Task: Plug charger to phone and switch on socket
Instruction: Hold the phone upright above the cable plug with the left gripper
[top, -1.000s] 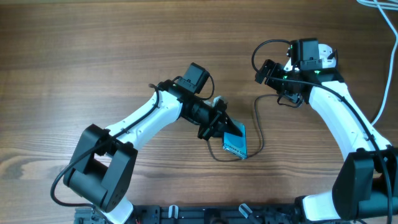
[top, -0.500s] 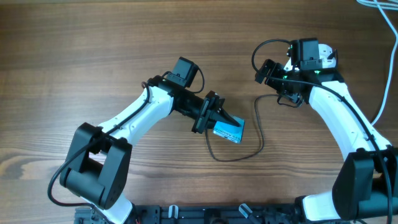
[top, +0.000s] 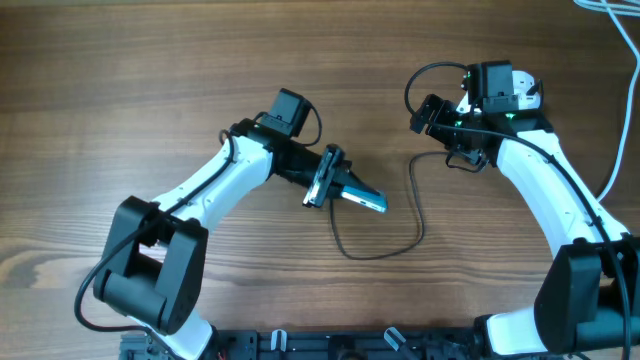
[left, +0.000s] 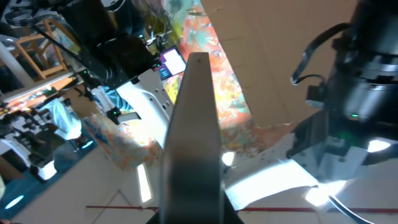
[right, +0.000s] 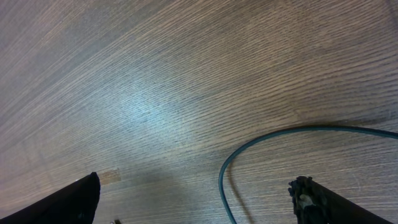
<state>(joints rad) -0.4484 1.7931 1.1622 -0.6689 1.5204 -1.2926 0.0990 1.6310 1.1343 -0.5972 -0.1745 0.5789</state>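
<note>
My left gripper (top: 342, 190) is shut on the phone (top: 370, 200) and holds it tilted on edge above the table, with its teal screen only narrowly visible. In the left wrist view the phone (left: 193, 137) is a grey slab seen edge-on, pointing up at the room. The charger, a thin black cable (top: 420, 225), runs from near my right gripper down into a loop below the phone. My right gripper (top: 446, 138) is open, low over the table, with the cable (right: 236, 155) lying below its fingers (right: 199, 199). The socket is mostly hidden under my right wrist; a white piece (top: 526, 90) shows.
A thick white cord (top: 605, 12) runs along the table's far right edge. Bare wooden table surrounds both arms. The arm bases stand at the front edge.
My left gripper has lifted the phone a little higher and turned it further onto its edge. The right arm has not moved.
</note>
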